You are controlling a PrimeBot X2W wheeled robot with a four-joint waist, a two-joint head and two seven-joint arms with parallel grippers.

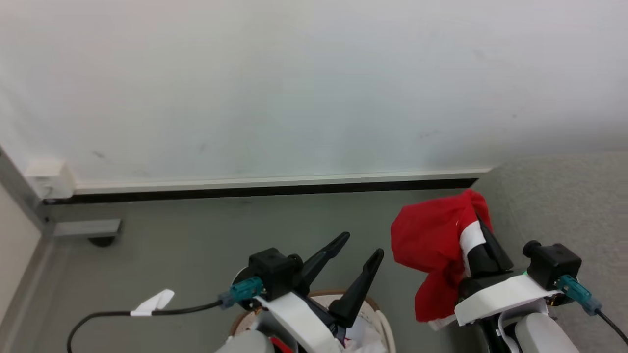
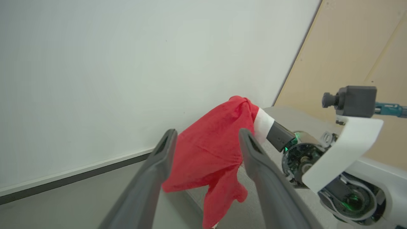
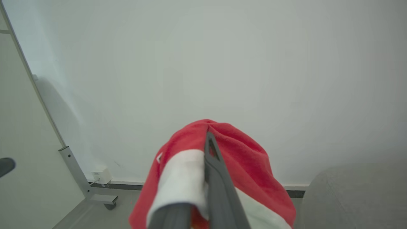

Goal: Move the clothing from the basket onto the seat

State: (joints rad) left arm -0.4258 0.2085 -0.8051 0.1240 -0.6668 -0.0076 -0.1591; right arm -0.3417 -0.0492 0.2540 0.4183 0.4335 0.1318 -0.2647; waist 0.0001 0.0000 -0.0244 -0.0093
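A red garment (image 1: 434,247) with a white stripe band hangs in the air from my right gripper (image 1: 478,215), which is shut on it; the cloth drapes over the fingers (image 3: 214,178). It also shows as red cloth (image 2: 213,156) in the left wrist view, beyond my left gripper (image 2: 206,135). My left gripper (image 1: 363,245) is open and holds nothing, above the basket (image 1: 378,314), whose brown rim and white wall peek out at the bottom. White cloth (image 1: 365,338) lies inside it. The grey seat (image 1: 564,201) lies at the right, beside the raised garment.
A pale wall (image 1: 294,83) with a white and black skirting strip runs across the back. A grey metal frame foot (image 1: 86,230) and a white socket box (image 1: 46,176) stand at the left. A black cable (image 1: 122,314) trails over the grey floor.
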